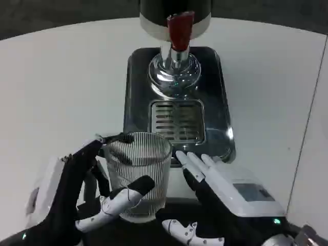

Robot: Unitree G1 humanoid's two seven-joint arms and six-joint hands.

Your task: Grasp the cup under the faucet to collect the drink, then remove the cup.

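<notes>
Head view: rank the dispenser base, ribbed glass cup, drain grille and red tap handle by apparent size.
1. Dispenser base, largest.
2. Ribbed glass cup, though it sits nearer the camera, which inflates it.
3. Drain grille.
4. Red tap handle, smallest.

You have one ribbed glass cup (pixel 138 174) here, just in front of the dispenser base (pixel 177 102). That base is the only one, with one slotted drain grate (pixel 177 121) set in it. One faucet with a single red handle (pixel 179 29) stands over its rear. Two hands flank the cup in front of it: left hand (pixel 77 197), right hand (pixel 225 200).
</notes>
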